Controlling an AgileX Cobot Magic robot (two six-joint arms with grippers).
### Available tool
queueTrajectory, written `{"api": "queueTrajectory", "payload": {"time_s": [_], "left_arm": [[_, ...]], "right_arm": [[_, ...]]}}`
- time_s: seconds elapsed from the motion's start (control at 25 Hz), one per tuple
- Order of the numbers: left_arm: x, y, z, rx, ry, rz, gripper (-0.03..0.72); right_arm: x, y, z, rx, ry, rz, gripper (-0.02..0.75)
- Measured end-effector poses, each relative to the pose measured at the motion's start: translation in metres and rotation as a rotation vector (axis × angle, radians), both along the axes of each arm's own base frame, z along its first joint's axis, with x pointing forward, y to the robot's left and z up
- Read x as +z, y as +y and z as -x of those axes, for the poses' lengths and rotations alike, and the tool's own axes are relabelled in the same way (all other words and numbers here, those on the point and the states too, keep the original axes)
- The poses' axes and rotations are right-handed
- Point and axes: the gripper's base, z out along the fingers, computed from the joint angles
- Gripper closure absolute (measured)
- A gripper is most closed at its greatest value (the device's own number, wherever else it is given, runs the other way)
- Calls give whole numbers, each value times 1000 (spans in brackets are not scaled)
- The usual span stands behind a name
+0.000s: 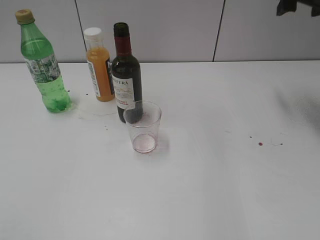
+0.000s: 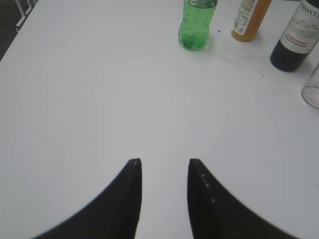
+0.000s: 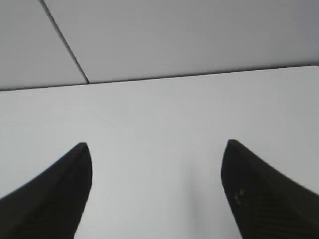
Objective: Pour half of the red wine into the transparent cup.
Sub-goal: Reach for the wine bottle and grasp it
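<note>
The red wine is in a dark-green bottle [image 1: 126, 75] with a white label and dark red neck foil, standing upright and uncapped at the left-centre of the white table. It also shows in the left wrist view [image 2: 295, 37]. The transparent cup [image 1: 143, 126], stained red at its bottom, stands just in front of the bottle; its edge shows in the left wrist view [image 2: 312, 88]. My left gripper [image 2: 164, 162] is open and empty above bare table, well short of the bottles. My right gripper [image 3: 155, 145] is open and empty, facing the table's far edge and wall; part of that arm [image 1: 298, 7] shows top right.
An orange juice bottle [image 1: 99, 66] with a white cap stands just left of the wine bottle. A green soda bottle [image 1: 44, 64] stands at the far left. Small red drops [image 1: 260, 144] lie on the table [image 1: 210, 190] to the right.
</note>
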Motion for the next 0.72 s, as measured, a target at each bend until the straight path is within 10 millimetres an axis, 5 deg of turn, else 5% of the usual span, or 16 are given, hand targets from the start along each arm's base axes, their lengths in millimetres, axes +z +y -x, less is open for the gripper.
{"api": "queueTrajectory", "payload": {"time_s": [0.24,0.52,0.72], "left_arm": [[0,0,0,0,0,0,451],[0,0,0,0,0,0,451],[0,0,0,0,0,0,451]], "right_arm": [[63,-9,9,3,62,56,135],[90,-7,38,25,206,17,143],[127,-6,86,49,131,-38,146]]}}
